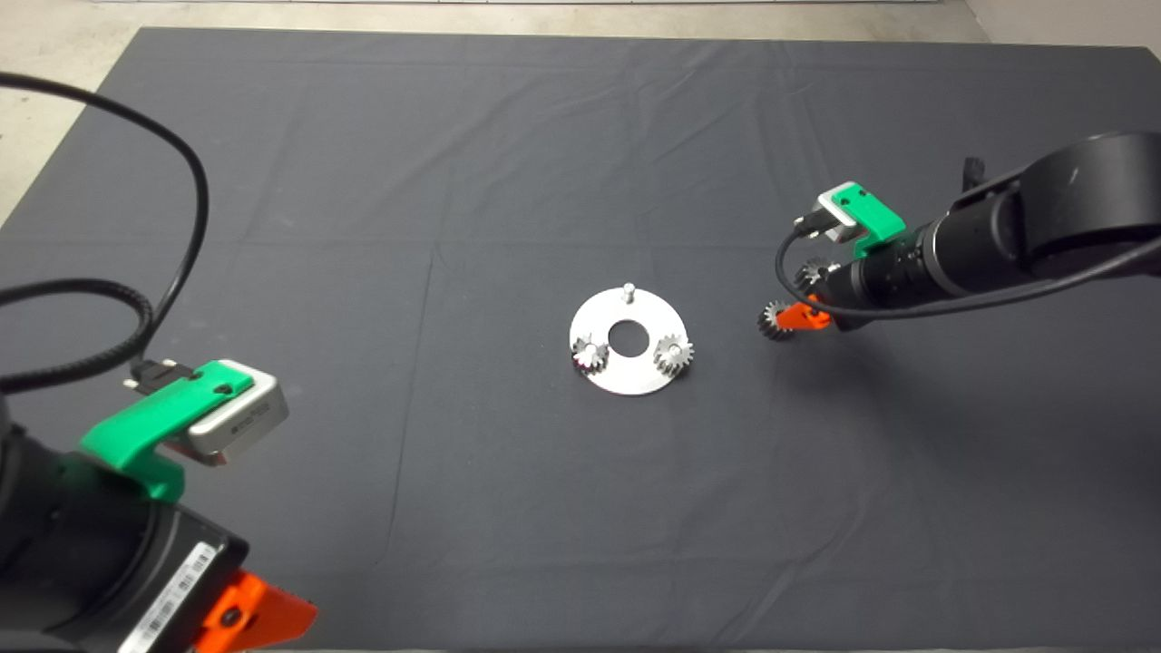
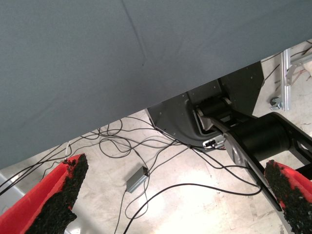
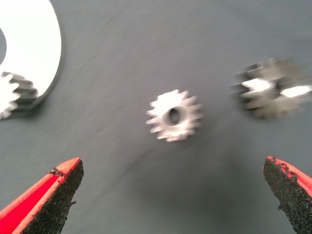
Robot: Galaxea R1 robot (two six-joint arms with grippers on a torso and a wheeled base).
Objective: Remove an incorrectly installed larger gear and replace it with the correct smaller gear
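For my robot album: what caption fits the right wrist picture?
Open right claw hovers over two loose gears on the mat, beside the silver plate.

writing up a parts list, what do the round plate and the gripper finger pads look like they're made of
Round plate: seems to be polished bare metal, bright silver and glare-white in the right wrist view. Pads on the right gripper's fingers: black, coarse and crumbly-looking, probably foam or rubber grip material; the red finger bodies look like moulded plastic.

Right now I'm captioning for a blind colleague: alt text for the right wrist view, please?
The open right end effector hovers over the dark mat, the smaller gear lying centred between its red fingers. The larger gear lies apart to one side; a silver plate carrying another gear shows on the other.
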